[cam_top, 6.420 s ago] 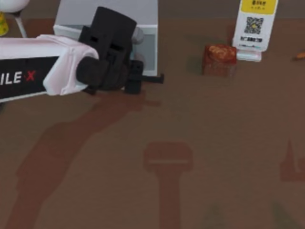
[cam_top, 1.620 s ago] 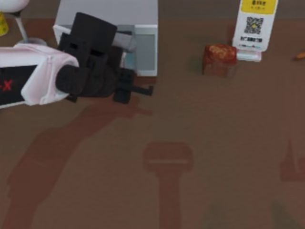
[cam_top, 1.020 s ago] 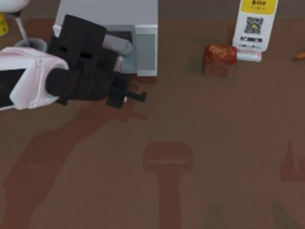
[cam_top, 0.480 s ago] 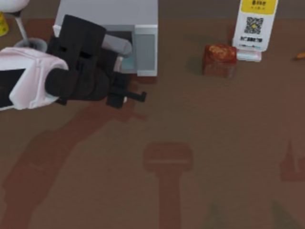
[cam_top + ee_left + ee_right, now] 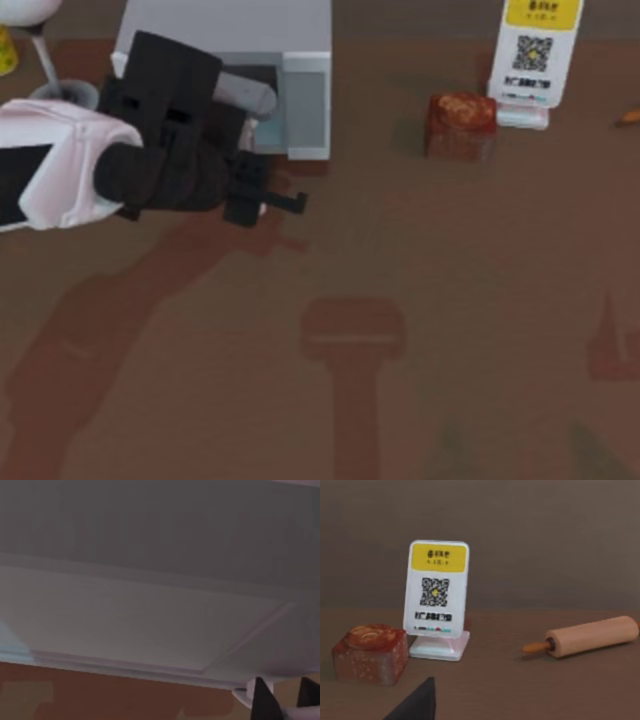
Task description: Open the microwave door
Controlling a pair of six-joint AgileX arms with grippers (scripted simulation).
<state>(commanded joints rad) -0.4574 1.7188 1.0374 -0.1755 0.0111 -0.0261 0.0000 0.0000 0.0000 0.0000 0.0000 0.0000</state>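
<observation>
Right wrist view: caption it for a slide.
QR code sign standing between a red block and a wooden rolling pin on the brown table.

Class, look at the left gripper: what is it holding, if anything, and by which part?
The left gripper appears to grip the microwave door at its outer handle edge, its fingers straddling that edge. The right arm holds nothing visible.

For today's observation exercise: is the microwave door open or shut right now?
Open. In the top view the microwave door has swung away from the microwave, exposing its pale bluish floor beside the left gripper.
</observation>
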